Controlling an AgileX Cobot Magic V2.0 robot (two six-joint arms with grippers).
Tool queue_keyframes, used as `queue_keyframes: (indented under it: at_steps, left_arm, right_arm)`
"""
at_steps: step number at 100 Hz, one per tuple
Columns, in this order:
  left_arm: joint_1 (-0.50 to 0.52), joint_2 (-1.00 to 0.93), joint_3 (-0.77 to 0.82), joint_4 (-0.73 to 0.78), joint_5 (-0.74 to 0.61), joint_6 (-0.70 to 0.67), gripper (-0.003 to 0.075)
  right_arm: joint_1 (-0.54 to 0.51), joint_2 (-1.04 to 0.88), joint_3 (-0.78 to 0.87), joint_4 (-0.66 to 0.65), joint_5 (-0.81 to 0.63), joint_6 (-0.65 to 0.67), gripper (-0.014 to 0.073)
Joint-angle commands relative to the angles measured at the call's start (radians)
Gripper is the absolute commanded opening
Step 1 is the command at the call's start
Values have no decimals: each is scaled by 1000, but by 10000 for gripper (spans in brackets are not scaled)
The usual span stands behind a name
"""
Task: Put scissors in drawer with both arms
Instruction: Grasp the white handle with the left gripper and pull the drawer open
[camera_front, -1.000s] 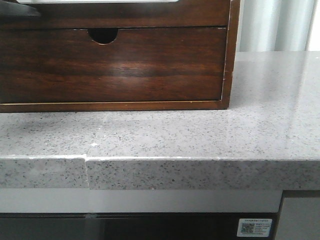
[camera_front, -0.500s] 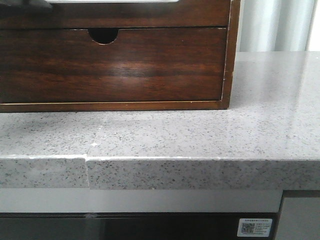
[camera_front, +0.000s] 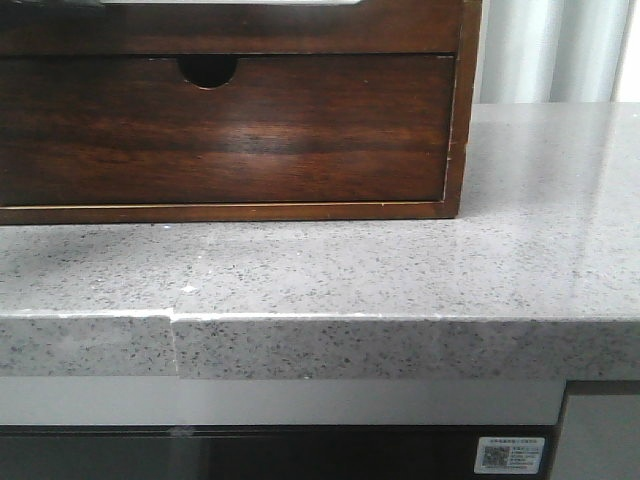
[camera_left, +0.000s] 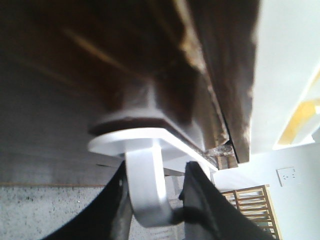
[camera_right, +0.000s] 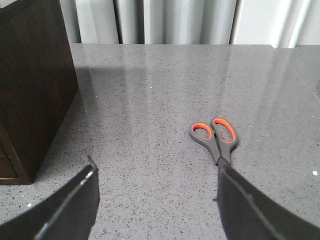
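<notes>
On counter: scissors (camera_right: 215, 137) | right jaws apart, empty | left jaws clamp white handle (camera_left: 145, 185)

Left claw (camera_left: 152, 200): two black, matte fingers (camera_left: 202, 205) with broad, curved outlines, blurred by closeness. Right claw (camera_right: 155, 200): two black, wedge-shaped fingers (camera_right: 75, 205), flat inner faces, one with a pale, worn edge.

**Camera Placement**

The front view is taken low and close, level with the grey countertop (camera_front: 400, 270), facing the wooden cabinet (camera_front: 230, 130). The left wrist view is pressed near the cabinet's dark wood (camera_left: 100, 60), blurred by closeness. The right wrist view is angled down over the countertop (camera_right: 165, 90); the cabinet corner (camera_right: 35, 85) is shared.
</notes>
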Motion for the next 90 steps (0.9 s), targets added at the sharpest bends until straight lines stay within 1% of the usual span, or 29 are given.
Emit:
queue_keyframes:
  at_steps: [1, 15, 30, 58, 68, 81, 90]
  left_arm:
    - [-6, -96, 4, 30, 118, 144, -5]
    - [-6, -219, 81, 55, 110, 161, -12]
    - [-6, -367, 153, 143, 90, 161, -12]
    - [-6, -616, 270, 160, 94, 159, -12]
    - [-6, -657, 290, 176, 93, 159, -12]
    - [-6, -665, 305, 175, 93, 151, -1]
    - [-6, -665, 305, 175, 97, 151, 46]
  right_arm:
    - [2, 16, -36, -5, -77, -10, 453]
    - [2, 16, -36, -5, -77, -10, 453]
    - [2, 16, -36, -5, -77, -10, 453]
    - [2, 16, -36, -5, -77, -10, 453]
    - [2, 16, -36, -5, -77, -10, 453]
    - [2, 16, -36, -5, -77, -10, 453]
    - [2, 16, -36, -5, -77, -10, 453]
